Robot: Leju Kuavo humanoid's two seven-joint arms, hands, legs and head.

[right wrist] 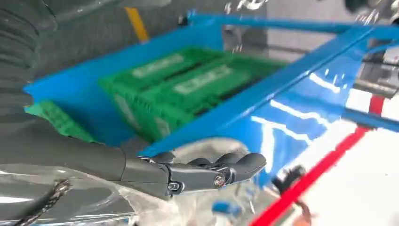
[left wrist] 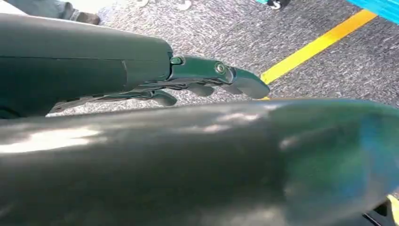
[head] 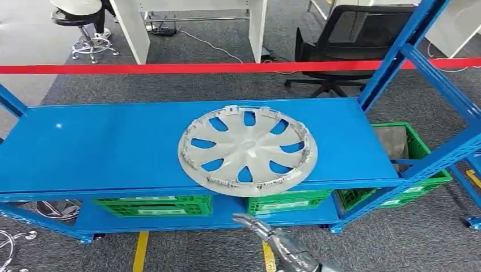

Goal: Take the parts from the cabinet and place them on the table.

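I see the hubcap [head: 248, 151] flat on the blue shelf [head: 102, 147]; my right hand [head: 266, 232] below it, fingers extended, empty, arm cut off. My left hand [left wrist: 207, 82] is partly hidden, fingers straight, empty.

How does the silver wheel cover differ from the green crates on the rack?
The wheel cover is round, silver and lies flat on the blue upper shelf, overhanging its front edge. The green crates are boxy and sit on the shelf below, partly hidden. Both rest on the same blue rack.
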